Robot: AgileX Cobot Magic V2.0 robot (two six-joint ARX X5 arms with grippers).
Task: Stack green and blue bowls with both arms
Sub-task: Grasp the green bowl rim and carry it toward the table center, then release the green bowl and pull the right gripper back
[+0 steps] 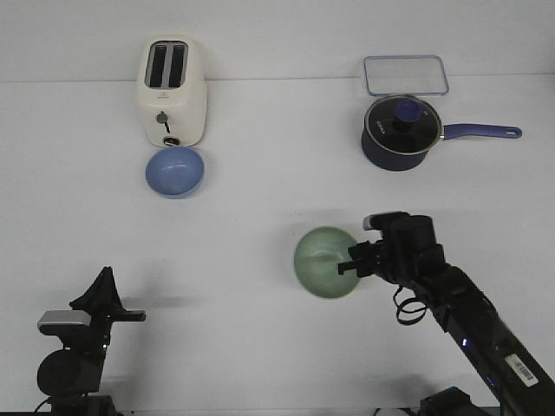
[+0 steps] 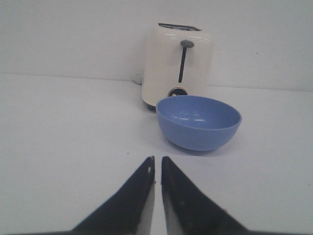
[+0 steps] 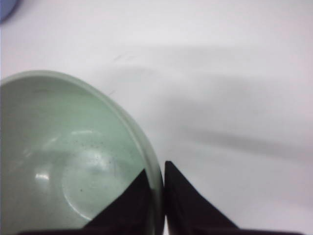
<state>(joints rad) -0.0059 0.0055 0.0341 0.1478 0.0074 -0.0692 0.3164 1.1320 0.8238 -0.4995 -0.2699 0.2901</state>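
The blue bowl (image 1: 174, 171) stands upright on the white table just in front of the toaster; in the left wrist view it (image 2: 198, 122) lies ahead of my left gripper (image 2: 157, 159), which is shut and empty, low at the near left (image 1: 106, 279). My right gripper (image 1: 354, 260) is shut on the rim of the green bowl (image 1: 328, 263), one finger inside and one outside. The bowl is tilted and seems lifted off the table near the middle. In the right wrist view the green bowl (image 3: 63, 156) fills one side beside the gripper (image 3: 158, 171).
A cream toaster (image 1: 172, 92) stands at the back left, right behind the blue bowl. A dark navy saucepan (image 1: 401, 132) with glass lid and long handle sits at the back right, with a clear lidded box (image 1: 406, 74) behind it.
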